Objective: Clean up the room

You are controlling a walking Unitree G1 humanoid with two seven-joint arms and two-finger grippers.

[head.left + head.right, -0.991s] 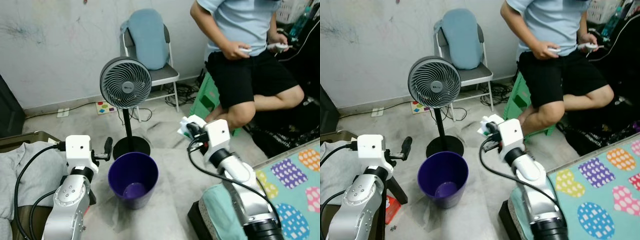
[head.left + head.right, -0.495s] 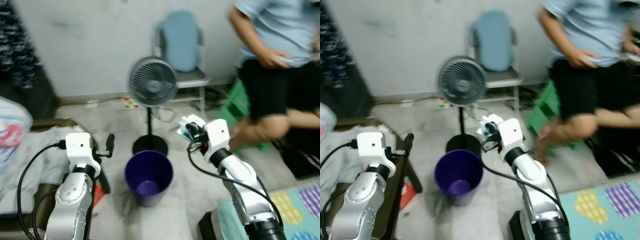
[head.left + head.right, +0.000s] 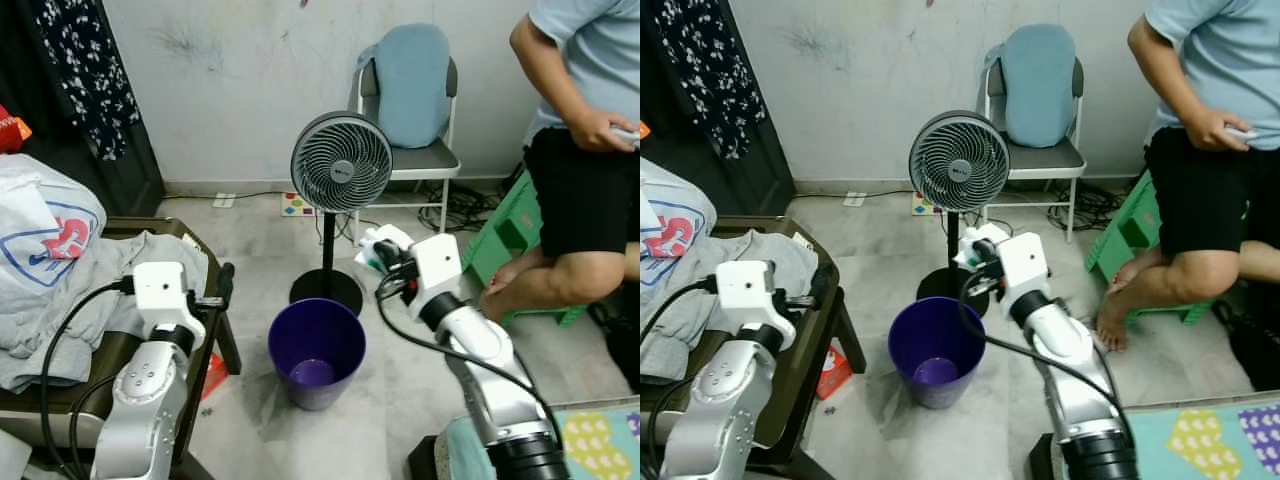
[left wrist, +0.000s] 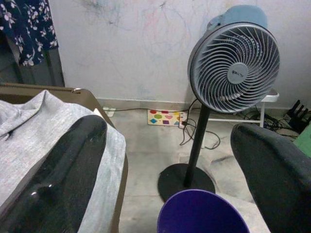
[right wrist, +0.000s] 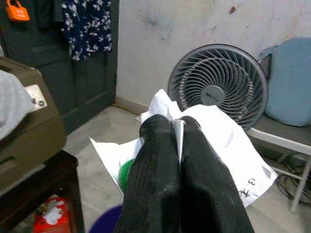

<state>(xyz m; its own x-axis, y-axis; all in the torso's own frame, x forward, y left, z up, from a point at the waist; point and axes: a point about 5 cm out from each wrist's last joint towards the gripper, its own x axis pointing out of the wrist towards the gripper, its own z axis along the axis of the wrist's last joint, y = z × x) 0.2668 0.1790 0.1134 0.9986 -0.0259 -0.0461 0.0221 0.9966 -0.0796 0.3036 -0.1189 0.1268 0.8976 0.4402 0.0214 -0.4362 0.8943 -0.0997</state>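
A purple bin (image 3: 316,350) stands on the floor in front of me, empty. My right gripper (image 3: 383,260) is shut on a crumpled white paper (image 3: 376,241) with a green patch, held above the bin's far right rim. In the right wrist view the fingers (image 5: 160,160) pinch the white paper (image 5: 218,138) tightly. My left gripper (image 3: 224,287) is open beside the bin's left, over the edge of a low table; its fingers (image 4: 73,165) stand wide apart with nothing between them, and the bin (image 4: 201,213) stands lower, to their right.
A standing fan (image 3: 341,162) rises just behind the bin. A folding chair (image 3: 410,160) with a blue cushion is against the wall. A person (image 3: 585,150) sits at the right on a green stool (image 3: 505,232). Grey clothes (image 3: 90,290) cover the low table; a red packet (image 3: 212,374) lies beneath it.
The whole view has swung left, bringing more of the table and clothes into sight. The bin now sits closer under my right gripper, which still holds the paper.
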